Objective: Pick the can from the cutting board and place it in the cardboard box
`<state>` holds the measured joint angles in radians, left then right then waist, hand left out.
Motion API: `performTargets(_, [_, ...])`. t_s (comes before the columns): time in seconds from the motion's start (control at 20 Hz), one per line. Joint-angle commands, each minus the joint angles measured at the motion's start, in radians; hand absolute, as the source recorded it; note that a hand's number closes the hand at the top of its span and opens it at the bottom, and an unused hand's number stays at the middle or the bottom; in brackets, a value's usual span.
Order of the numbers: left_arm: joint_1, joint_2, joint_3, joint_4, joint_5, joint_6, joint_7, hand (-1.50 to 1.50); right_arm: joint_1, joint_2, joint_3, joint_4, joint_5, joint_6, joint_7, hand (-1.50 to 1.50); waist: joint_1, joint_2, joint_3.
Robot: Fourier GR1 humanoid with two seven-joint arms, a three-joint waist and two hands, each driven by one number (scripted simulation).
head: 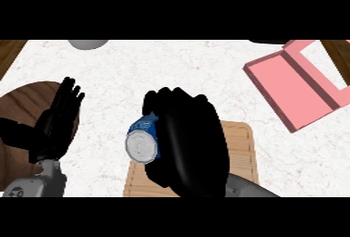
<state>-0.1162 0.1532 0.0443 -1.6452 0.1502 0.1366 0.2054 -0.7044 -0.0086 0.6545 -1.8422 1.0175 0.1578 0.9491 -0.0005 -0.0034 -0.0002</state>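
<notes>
1. The right hand (188, 148) has its fingers (152, 99) curled round the can (143, 139), clamped on its blue side, with the back of the hand hiding most of the far half.
2. The can lies tilted in that hold, its silver lid turned toward the camera and down-left, its blue body running up toward the fingertips. It sits over the left edge of the cutting board (239, 152); whether it touches the board or is already clear of it cannot be told from this view.
3. The step in hand looks like the lift after the grasp. To do it well, raise the can straight up off the board before any sideways travel, keeping the curl unchanged so the can does not roll in the palm.
4. Then carry it up and to the right toward the pink cardboard box (294, 88), which stands well apart at the table's (205, 69) upper right, open side up with its flaps spread. Come in above its walls, then lower inside before letting go.
5. The left hand (58, 118) rests open at the left, fingers straight and up, over a round wooden board (21, 102); it plays no part.
6. The can's blue label carries pale markings, but no brand or writing can be read. Nothing legible shows on the box.
</notes>
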Motion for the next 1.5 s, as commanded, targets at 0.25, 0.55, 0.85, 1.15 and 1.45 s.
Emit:
performTargets(0.25, [0.055,-0.019,-0.008,-0.003,-0.005,-0.016,-0.041,0.00,-0.101,-0.087,-0.392,0.023,-0.072,0.065,-0.059,1.50,0.006,0.004,0.000])
performTargets(0.55, [-0.043,-0.029,0.001,0.065,-0.021,0.002,-0.026,0.00,-0.136,-0.116,-0.493,0.154,-0.072,0.068,-0.101,1.50,0.004,0.005,0.000])
performTargets(0.85, [0.032,-0.032,-0.015,-0.029,-0.013,-0.010,0.008,0.00,0.002,-0.260,-0.526,0.244,0.024,-0.068,-0.287,1.50,0.008,0.005,0.000])
performTargets(1.15, [-0.009,-0.012,0.014,0.018,-0.009,-0.031,-0.007,0.00,-0.026,-0.313,-0.595,0.497,0.030,-0.167,-0.464,1.50,0.009,0.007,0.000])
performTargets(1.45, [0.054,-0.012,0.001,-0.041,-0.007,-0.051,-0.019,0.00,-0.052,-0.393,-0.589,0.716,0.064,-0.103,-0.557,1.50,0.024,0.008,0.000])
